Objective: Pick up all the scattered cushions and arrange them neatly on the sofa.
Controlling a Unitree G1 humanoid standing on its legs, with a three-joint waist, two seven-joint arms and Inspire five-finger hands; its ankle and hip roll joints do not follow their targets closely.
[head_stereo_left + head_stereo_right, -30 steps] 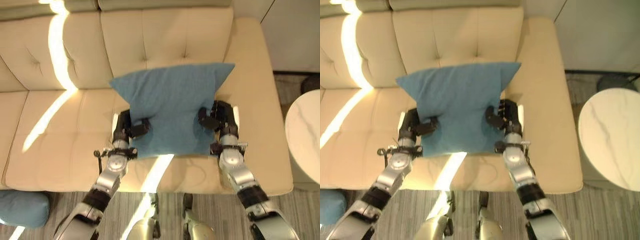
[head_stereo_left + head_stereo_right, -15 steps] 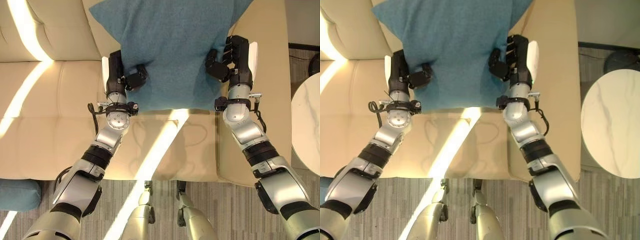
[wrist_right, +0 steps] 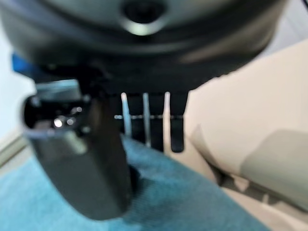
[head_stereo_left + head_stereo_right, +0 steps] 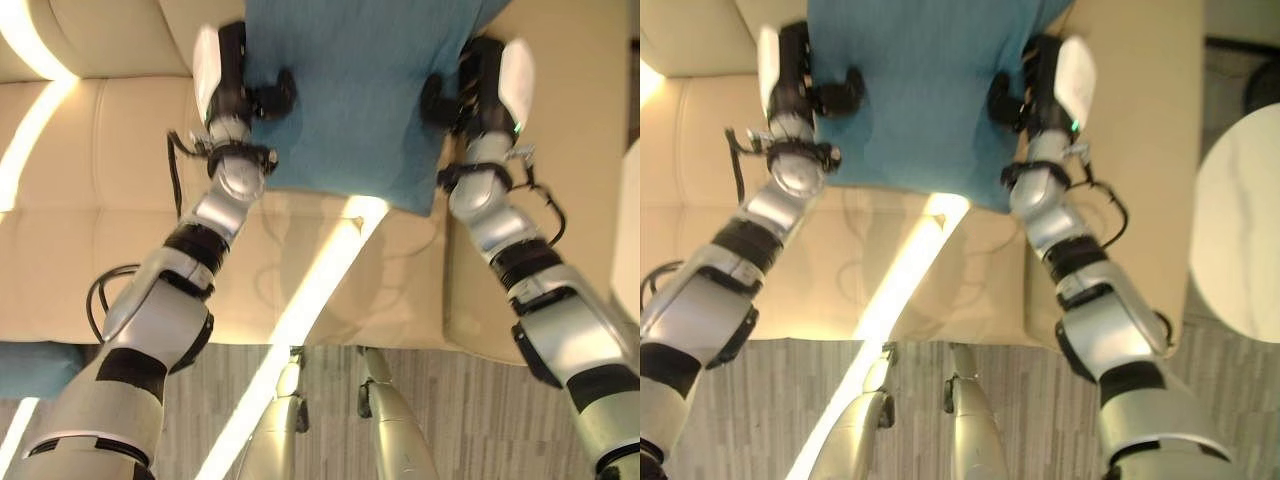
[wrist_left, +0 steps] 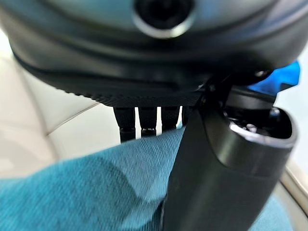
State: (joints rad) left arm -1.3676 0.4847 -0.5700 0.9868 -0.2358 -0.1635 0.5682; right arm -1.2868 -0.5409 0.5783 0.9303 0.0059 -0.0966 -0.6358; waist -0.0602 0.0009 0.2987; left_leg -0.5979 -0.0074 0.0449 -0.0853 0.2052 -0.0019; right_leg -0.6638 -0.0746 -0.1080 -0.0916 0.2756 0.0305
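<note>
Cushion (image 4: 350, 90) lowered slightly, pinched between robot hands.

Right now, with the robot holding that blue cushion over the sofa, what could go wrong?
The left hand and right hand each pinch only a side edge of the blue cushion, so it might slip from one hand and swing or drop crooked onto the sofa. Another blue cushion lies on the floor beside the sofa's front edge; the robot could step on it.
</note>
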